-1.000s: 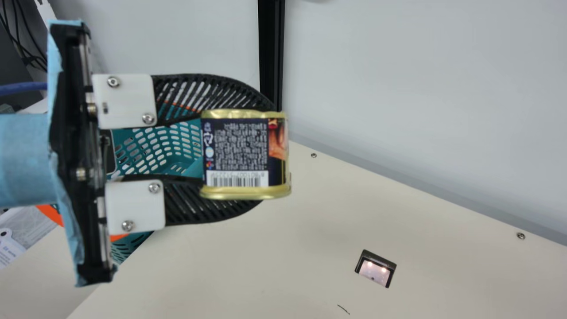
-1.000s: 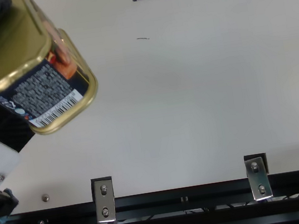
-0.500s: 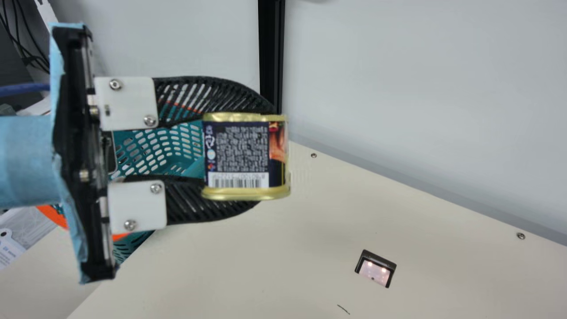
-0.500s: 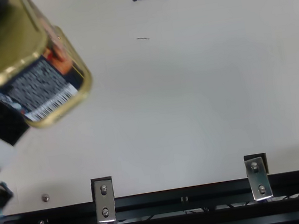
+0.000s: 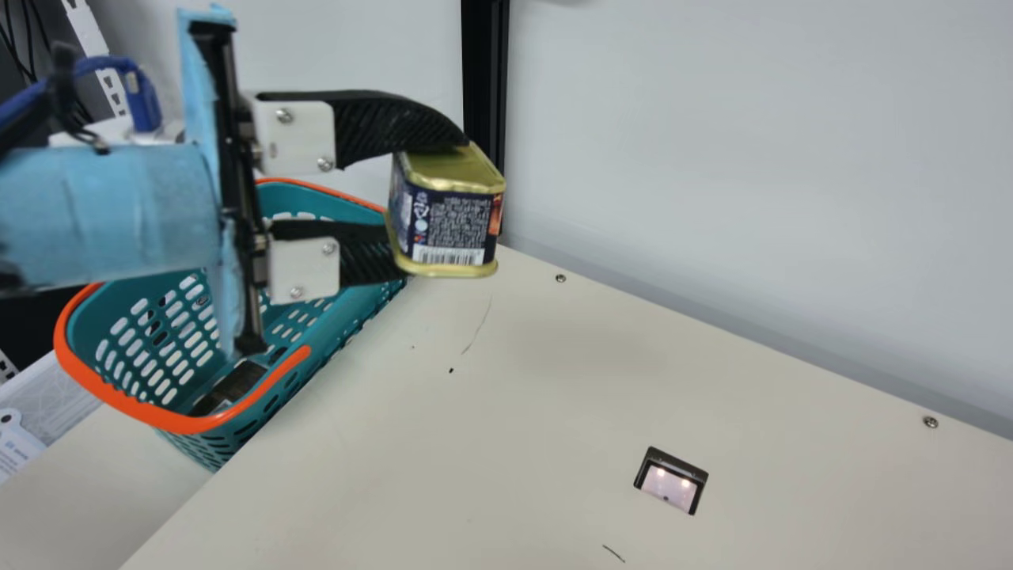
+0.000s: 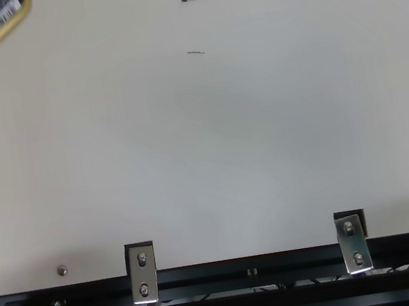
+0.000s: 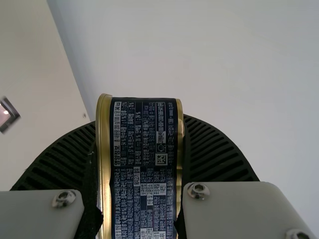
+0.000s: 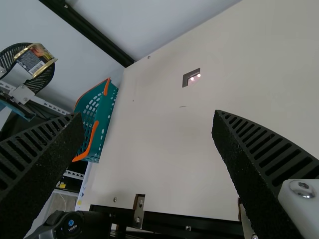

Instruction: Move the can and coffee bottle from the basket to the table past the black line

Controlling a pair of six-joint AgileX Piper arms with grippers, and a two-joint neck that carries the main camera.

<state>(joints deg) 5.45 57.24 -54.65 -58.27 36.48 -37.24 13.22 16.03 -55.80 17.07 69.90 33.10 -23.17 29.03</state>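
In the main view, nearest is the left arm with its blue wrapping, and its gripper has the jaws closed on the can, pinching it by its 2 flat, gold-coloured ends. The can hangs in the air, slightly tilted, with 1 end up and its dark printed side and barcode toward the camera. The left wrist view shows the same grip, with 1 ribbed finger against each end and dense print between the gold rims. In the right wrist view, the right gripper has its jaws spread wide apart. In the top view, the black rail and 2 metal brackets run along the near edge of the cream surface, while part of the can shows at the upper left corner. In the main view, a short dark mark lies low on the surface, and just beyond it is a small framed recess with 2 bright spots. To the left is the teal basket with an orange rim, partly behind the left gripper; a dark object sits inside, its kind unclear. Farther off, screws dot the back edge, and behind stand the pale wall and a black upright post.
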